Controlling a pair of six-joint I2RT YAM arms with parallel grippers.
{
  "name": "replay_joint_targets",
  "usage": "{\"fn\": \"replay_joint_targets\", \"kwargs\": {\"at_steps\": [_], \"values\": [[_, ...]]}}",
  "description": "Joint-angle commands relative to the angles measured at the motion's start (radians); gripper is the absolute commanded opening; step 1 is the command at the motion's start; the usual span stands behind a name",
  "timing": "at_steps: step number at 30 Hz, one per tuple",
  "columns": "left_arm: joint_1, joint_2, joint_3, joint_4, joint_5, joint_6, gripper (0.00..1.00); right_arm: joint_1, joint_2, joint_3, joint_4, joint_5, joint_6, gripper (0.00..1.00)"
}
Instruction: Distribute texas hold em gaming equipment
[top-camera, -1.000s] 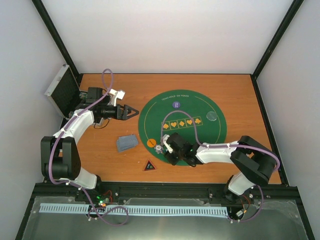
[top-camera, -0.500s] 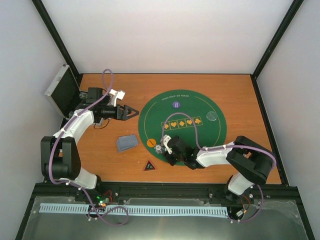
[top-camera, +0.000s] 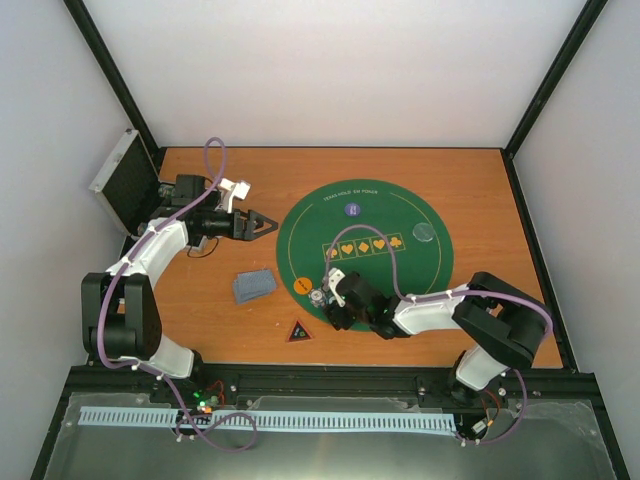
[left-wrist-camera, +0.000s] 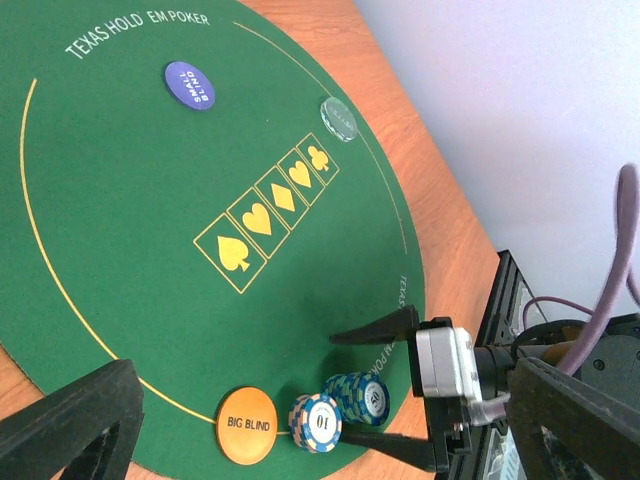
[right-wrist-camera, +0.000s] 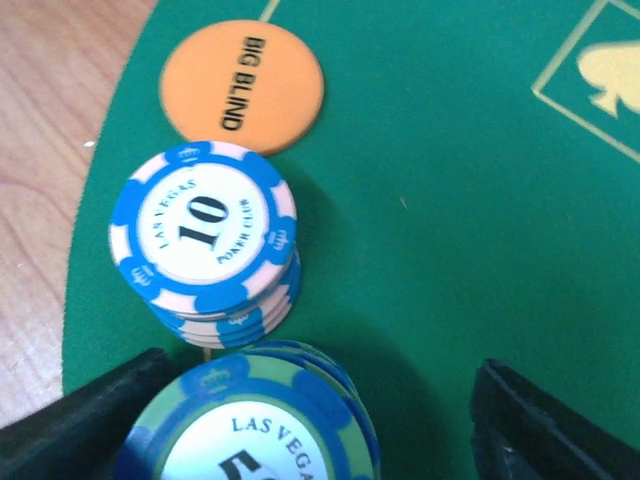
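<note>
The job looked part done. On the green mat lay a purple chip, a clear disc and an orange chip. Just beside the orange chip stood a blue-and-white stack and a green-blue stack. The cards and the triangle lay on the bare bench, apparently undealt. The right pincer stood open astride the green-blue stack, gripping nothing. The left pincer hung wide and empty.

A robotics lab test cell is showing here: white panels and black frame posts are enclosing a wooden worktop (cabled arms bolted at its near edge).
</note>
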Motion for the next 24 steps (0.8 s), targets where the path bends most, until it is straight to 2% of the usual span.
{"fn": "replay_joint_targets", "kwargs": {"at_steps": [1,2,9,15,19,21,24], "values": [[0.007,-0.014,0.048,-0.015,0.010,0.032,1.00,0.013,0.003,-0.021,-0.121,-0.031,-0.022,0.97],[0.007,-0.018,0.048,-0.016,0.002,0.035,1.00,0.013,-0.008,-0.017,-0.130,-0.035,-0.024,1.00],[0.007,-0.042,0.050,-0.019,-0.031,0.053,1.00,0.013,-0.127,0.030,-0.236,-0.029,-0.053,1.00],[0.007,-0.045,0.066,-0.041,-0.059,0.081,1.00,0.013,-0.274,0.110,-0.365,-0.101,-0.121,1.00],[0.007,-0.036,0.108,-0.096,-0.094,0.153,1.00,0.012,-0.392,0.176,-0.444,-0.170,-0.170,1.00],[0.007,-0.017,0.155,-0.158,-0.152,0.210,1.00,0.011,-0.445,0.219,-0.468,-0.186,-0.187,1.00],[0.019,0.001,0.204,-0.217,-0.320,0.273,1.00,0.003,-0.517,0.258,-0.482,-0.144,-0.208,1.00]]}}
